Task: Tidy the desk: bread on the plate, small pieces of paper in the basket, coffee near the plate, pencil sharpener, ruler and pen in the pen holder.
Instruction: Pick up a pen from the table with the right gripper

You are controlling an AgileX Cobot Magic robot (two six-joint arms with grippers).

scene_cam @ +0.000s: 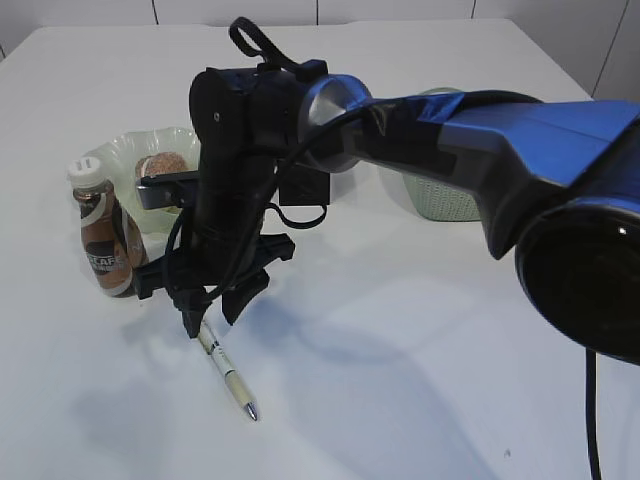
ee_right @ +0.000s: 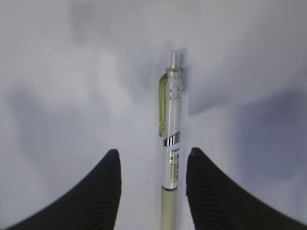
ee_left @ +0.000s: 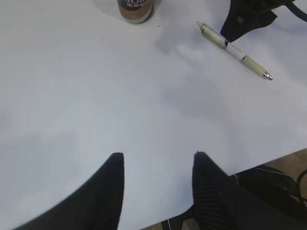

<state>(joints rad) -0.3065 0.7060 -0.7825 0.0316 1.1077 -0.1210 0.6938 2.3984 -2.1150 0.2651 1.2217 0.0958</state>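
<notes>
On table: pen (ee_right: 171,158) pending, lying below parted right gripper (ee_right: 153,177) jaws
Sitting done: bread (scene_cam: 165,165) on plate (scene_cam: 135,150), coffee (scene_cam: 103,235) beside; left gripper (ee_left: 158,177) idling apart

From my station the scene looks bright, with soft and even light from above. In the exterior view the white table (scene_cam: 400,330) carries wide, pale shadows with no hard edge under the right arm (scene_cam: 420,140), and the blue shell shows a mild glare. The arm's near end is big and slightly soft. In the right wrist view the pen (ee_right: 171,143) is a little blurred and the table looks grey-violet with cloudy shadows. The left wrist view is sharp enough and evenly lit.
</notes>
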